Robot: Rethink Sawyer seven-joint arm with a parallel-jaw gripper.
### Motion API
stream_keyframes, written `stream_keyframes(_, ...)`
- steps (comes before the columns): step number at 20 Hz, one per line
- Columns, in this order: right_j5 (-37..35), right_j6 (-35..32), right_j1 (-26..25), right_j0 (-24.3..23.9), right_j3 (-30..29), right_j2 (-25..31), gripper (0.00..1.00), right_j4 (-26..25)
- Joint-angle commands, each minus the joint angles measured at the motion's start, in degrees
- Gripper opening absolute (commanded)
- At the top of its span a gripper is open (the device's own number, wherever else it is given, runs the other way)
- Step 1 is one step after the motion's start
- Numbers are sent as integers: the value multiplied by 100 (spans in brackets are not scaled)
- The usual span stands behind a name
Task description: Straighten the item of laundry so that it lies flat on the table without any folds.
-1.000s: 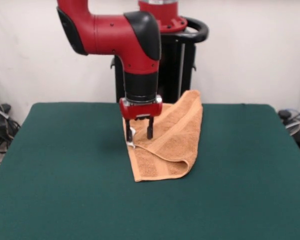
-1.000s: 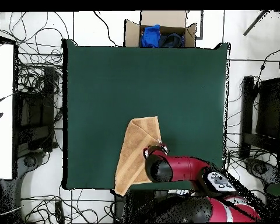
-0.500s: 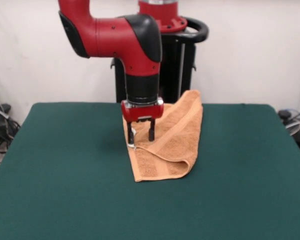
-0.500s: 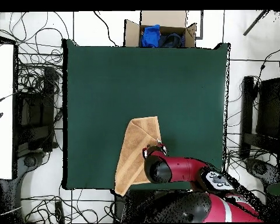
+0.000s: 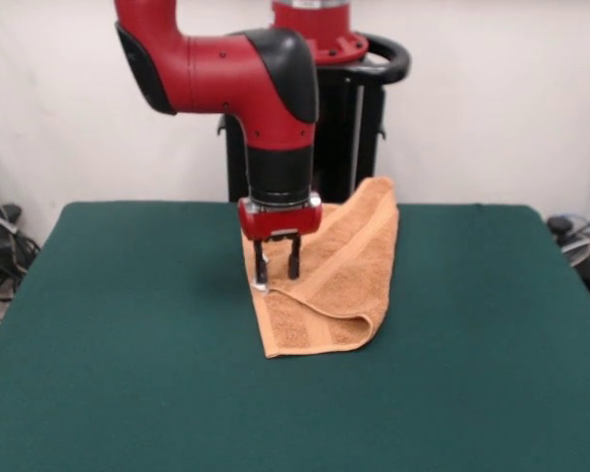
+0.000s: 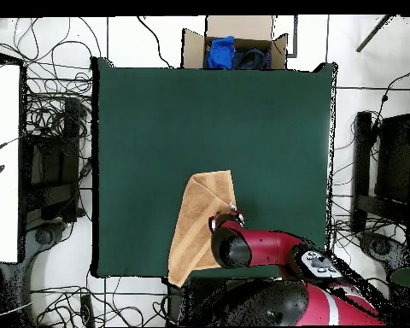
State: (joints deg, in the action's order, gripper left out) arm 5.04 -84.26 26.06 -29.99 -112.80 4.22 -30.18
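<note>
Green table (image 5: 128, 334) — folded towel (image 5: 334, 285) under hand (image 5: 277, 267) — far edge.

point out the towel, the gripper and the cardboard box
towel (image 5: 339, 285), front view, middle of the folded top layer
gripper (image 5: 277, 264), front view, midway between its fingertips
cardboard box (image 6: 236, 27), overhead view, its inner back wall

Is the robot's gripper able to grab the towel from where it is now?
Probably yes. The gripper hangs right over the towel's left edge, its fingers apart, and nothing lies between them and the cloth. The towel is folded over itself on the table.
</note>
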Motion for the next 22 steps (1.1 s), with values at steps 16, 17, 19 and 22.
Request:
stream_keyframes(16, 238, -740, -333, 39, 492, 159, 0, -152)
stream_keyframes(17, 224, -753, -314, 63, 472, 150, 0, -133)
stream_keyframes(19, 215, -798, -210, 153, 390, 94, 0, -84)
stream_keyframes(22, 67, -862, 116, 285, 181, 58, 0, 15)
